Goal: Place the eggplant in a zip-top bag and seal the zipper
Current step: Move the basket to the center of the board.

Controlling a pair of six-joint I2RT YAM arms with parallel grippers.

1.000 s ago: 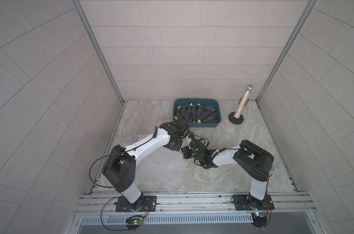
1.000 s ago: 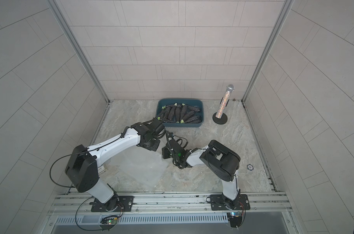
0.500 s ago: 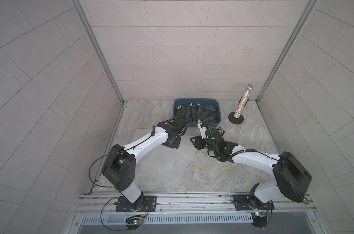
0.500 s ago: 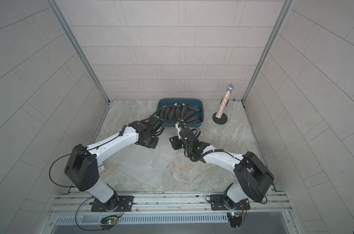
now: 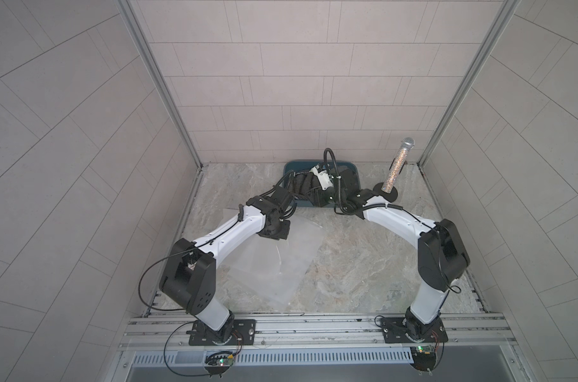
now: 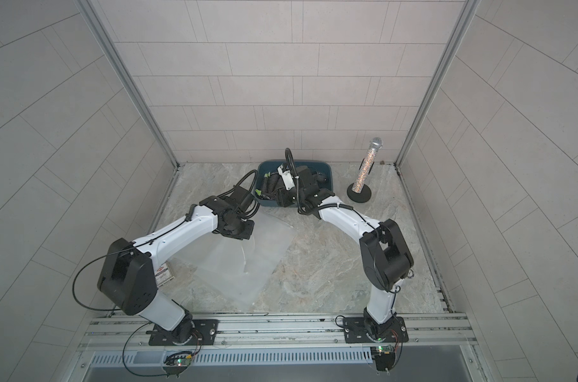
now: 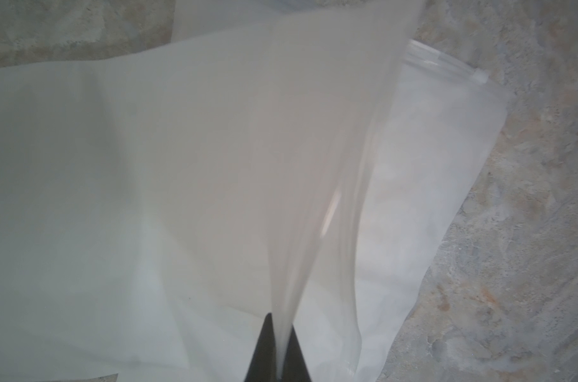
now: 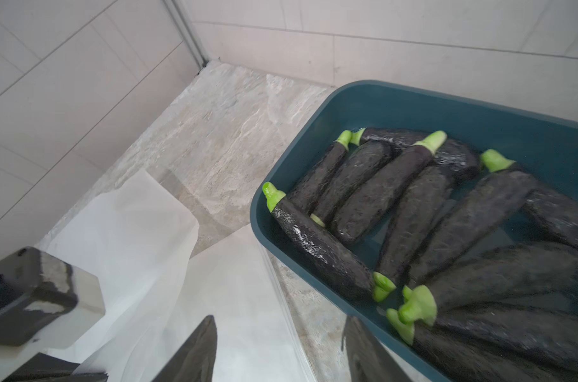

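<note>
Clear bag (image 7: 215, 165) in left gripper (image 7: 280, 330), right gripper (image 8: 279, 319) (parted) near eggplants (image 8: 380, 195)

Materials and finishes, as observed.
Zip-top bag (image 7: 215, 148): frosted translucent plastic film, smooth, faint sheen. Eggplants (image 8: 380, 195): dark, wrinkled, glossy skin; matt green stems. Bin (image 8: 479, 112): smooth teal plastic. Tabletop (image 8: 221, 132): matt, stone-patterned. Microphone (image 5: 396, 167): glittered body.

eggplants (image 8: 377, 195): dark purple, green stems | bin (image 8: 446, 112): teal | bag (image 7: 148, 165): frosted white | table (image 5: 363, 258): marbled grey
</note>
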